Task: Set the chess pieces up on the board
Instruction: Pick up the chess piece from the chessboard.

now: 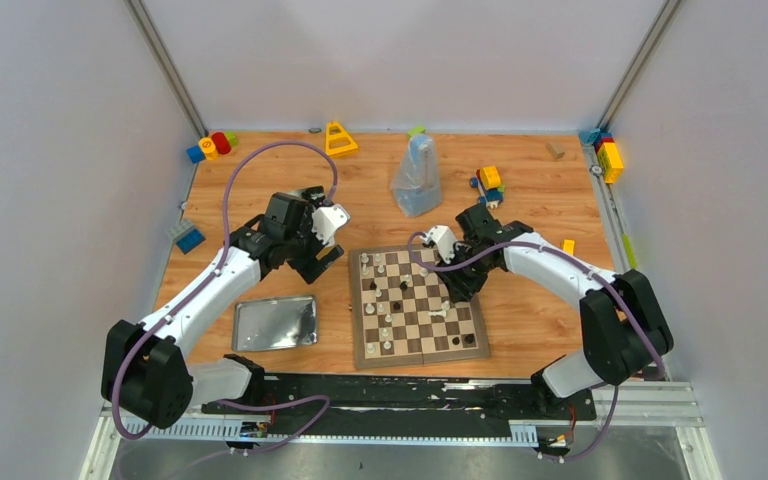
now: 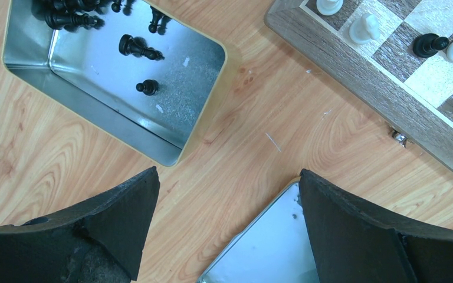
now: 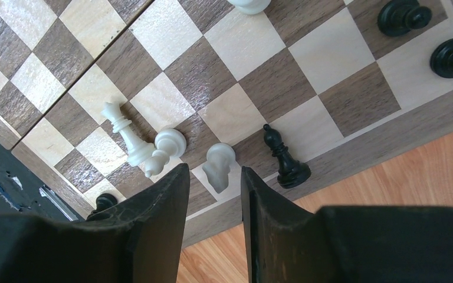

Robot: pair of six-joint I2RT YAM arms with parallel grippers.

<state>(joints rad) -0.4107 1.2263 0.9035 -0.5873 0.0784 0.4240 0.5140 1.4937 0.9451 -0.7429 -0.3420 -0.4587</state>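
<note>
**Left gripper** (image 2: 227,180): the jaws are spread about as wide as they go and hold nothing. Bare table (image 2: 259,135) lies between the fingers.
- Ahead and left of the jaws sits one open silver tin (image 2: 115,127).
- Inside it are black chess pieces (image 2: 140,48). Three sit clear on the tin floor, with a pawn nearest the jaws.
- A further cluster at the tin's far end is cut by the frame edge, so no full count is possible.
- One flat tin lid (image 2: 271,253) lies beneath the jaws, with its corner just inside the right finger.
- Ahead and right of the jaws is one corner of the chessboard (image 2: 354,82), well apart from them. Five pieces show there, four white and one black.

**Right gripper** (image 3: 213,174): the jaws are partly drawn in, low over the board's edge rows. One finger stands on either side of one white knight (image 3: 218,164), and the jaws are not closed on it.
- A strip of board shows between the knight and the left finger. Contact on the right finger's side cannot be told.
- Left of the jaws are one tall white crowned piece (image 3: 124,132) and one white pawn (image 3: 168,144), touching each other.
- One black piece (image 3: 103,203) is half hidden by the left finger.
- Just right of the jaws is one black bishop (image 3: 283,156).
- Straight ahead, one white piece (image 3: 248,5) is cut by the frame edge.
- Far ahead and right are two black pieces (image 3: 402,15).
</note>
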